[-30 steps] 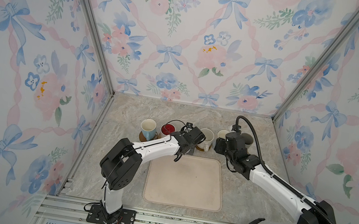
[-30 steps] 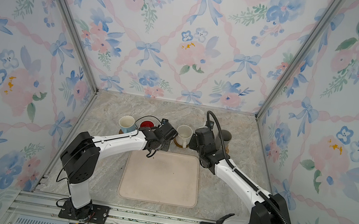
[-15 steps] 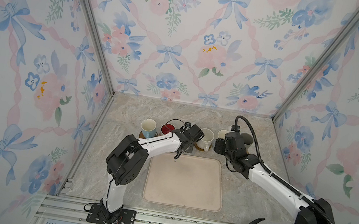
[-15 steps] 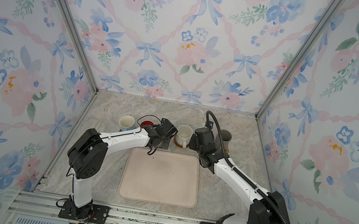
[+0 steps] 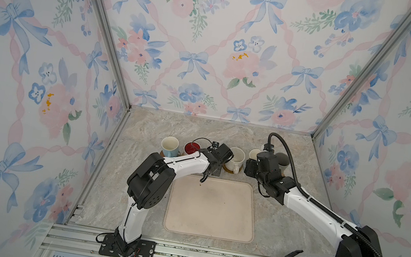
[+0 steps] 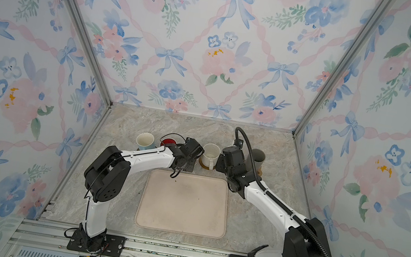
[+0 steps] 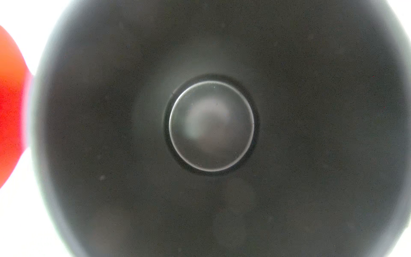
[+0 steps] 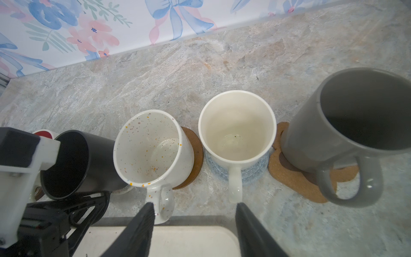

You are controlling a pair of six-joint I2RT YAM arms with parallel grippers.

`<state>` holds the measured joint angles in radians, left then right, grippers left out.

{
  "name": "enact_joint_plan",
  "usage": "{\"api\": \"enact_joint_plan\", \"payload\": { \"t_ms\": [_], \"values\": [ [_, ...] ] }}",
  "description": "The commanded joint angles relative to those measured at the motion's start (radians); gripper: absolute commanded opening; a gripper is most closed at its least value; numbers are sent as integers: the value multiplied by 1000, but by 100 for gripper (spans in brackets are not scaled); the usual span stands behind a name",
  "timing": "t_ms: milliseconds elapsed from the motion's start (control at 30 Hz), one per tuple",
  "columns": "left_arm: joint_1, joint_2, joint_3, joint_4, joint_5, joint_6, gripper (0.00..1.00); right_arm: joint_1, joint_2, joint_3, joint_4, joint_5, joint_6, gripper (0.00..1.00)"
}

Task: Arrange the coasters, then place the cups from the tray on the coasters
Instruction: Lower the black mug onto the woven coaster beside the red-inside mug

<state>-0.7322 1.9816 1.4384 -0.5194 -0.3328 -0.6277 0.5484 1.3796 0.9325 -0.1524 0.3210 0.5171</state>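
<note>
The beige tray (image 5: 211,211) lies bare. Behind it the cups stand in a row: light blue (image 5: 170,146), red-inside (image 5: 191,149), speckled (image 8: 153,146) on a brown disc coaster (image 8: 196,153), cream (image 8: 236,131) on the blue-grey woven coaster (image 8: 255,172), grey (image 8: 347,124) on the paw-shaped coaster (image 8: 295,180). My left gripper (image 5: 216,164) is shut on the black cup (image 8: 84,162); the left wrist view looks straight down into it (image 7: 211,126). Whether the black cup rests on a coaster I cannot tell. My right gripper (image 8: 195,211) hangs open and empty over the tray's far edge, before the speckled and cream cups' handles.
Floral walls close in the marble table (image 5: 198,131) at the back and both sides. Bare marble lies behind the row of cups. A metal rail (image 5: 179,253) runs along the front, holding both arm bases.
The left arm's elbow has swung a little toward the back, while its gripper stays at the black cup between the red-inside and speckled cups. The right arm has barely moved.
</note>
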Motion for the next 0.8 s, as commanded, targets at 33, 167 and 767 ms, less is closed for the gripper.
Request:
{"api": "enact_joint_plan", "payload": {
  "t_ms": [33, 167, 767],
  "values": [
    [8, 1, 38, 46, -19, 18, 0, -13, 15, 5, 14, -7, 13, 61],
    [8, 4, 40, 46, -21, 19, 0, -14, 15, 5, 14, -8, 14, 61],
    [14, 16, 39, 43, -14, 31, 9, -15, 6, 3, 13, -11, 9, 61]
  ]
}}
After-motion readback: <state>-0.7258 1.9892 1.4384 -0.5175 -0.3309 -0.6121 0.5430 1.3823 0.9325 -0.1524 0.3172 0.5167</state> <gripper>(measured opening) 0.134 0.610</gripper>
